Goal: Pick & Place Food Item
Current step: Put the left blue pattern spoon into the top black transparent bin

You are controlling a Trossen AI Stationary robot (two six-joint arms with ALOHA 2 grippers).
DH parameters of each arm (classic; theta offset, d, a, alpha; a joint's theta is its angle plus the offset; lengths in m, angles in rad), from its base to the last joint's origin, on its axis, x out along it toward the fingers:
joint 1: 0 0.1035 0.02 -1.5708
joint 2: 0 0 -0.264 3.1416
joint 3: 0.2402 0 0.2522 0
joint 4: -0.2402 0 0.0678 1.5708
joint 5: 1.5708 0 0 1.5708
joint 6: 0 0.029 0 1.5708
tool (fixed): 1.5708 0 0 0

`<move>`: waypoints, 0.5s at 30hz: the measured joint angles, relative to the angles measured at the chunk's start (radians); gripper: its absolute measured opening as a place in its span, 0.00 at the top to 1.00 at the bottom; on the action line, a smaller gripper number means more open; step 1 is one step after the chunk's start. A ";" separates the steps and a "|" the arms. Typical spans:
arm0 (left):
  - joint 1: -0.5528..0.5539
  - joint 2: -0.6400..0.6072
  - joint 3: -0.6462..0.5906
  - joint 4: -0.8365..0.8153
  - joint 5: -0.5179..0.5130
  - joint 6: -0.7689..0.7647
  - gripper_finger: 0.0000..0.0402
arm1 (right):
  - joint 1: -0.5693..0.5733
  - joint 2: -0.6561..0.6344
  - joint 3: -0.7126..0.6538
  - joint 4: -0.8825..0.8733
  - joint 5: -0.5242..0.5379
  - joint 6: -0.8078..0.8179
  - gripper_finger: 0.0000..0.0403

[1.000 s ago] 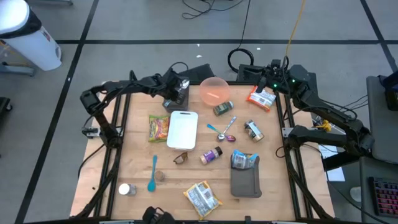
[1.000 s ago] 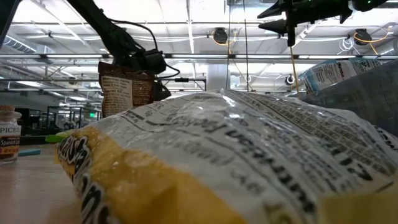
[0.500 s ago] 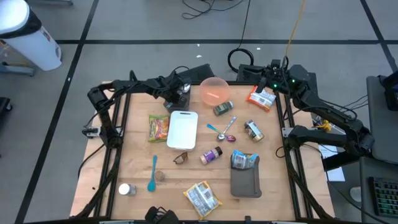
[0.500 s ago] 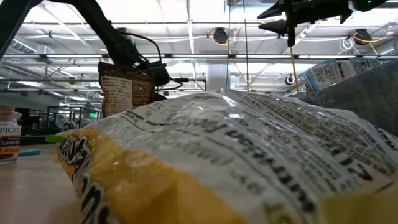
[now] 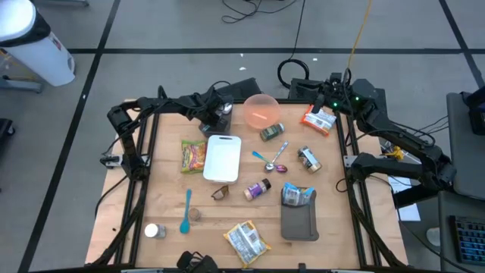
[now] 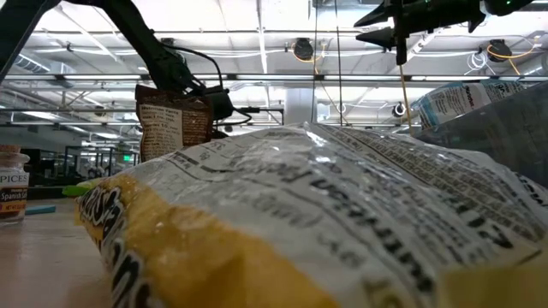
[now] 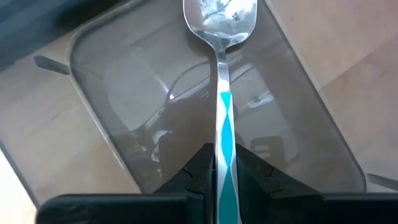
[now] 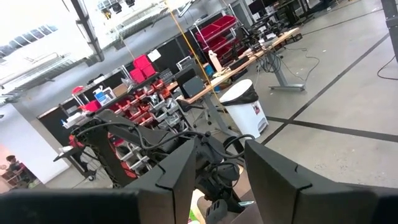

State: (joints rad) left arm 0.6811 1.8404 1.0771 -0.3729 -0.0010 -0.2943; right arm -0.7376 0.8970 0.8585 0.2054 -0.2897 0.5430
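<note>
Wooden tabletop carries scattered groceries and utensils. At its far edge the left gripper pinches the teal handle of a metal spoon between narrowly set fingers, the bowl of the spoon lying ahead over a clear tray. Right gripper hangs raised near the far right corner, fingers parted and empty.
</note>
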 joint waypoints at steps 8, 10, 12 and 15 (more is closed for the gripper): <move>0.000 0.000 0.000 0.001 0.001 -0.013 0.84 | 0.000 0.000 0.000 -0.001 0.000 0.000 0.68; 0.000 0.000 0.000 0.001 0.012 -0.014 0.84 | 0.000 0.000 0.000 0.000 0.000 0.000 0.68; 0.001 0.000 0.000 0.001 0.026 -0.014 0.83 | 0.000 0.000 0.000 -0.001 0.000 0.000 0.68; 0.001 0.000 0.000 0.001 0.034 -0.018 0.83 | 0.000 0.000 0.000 -0.001 0.000 0.000 0.68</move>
State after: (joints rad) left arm 0.6819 1.8408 1.0771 -0.3721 0.0328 -0.3124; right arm -0.7376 0.8970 0.8585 0.2048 -0.2902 0.5430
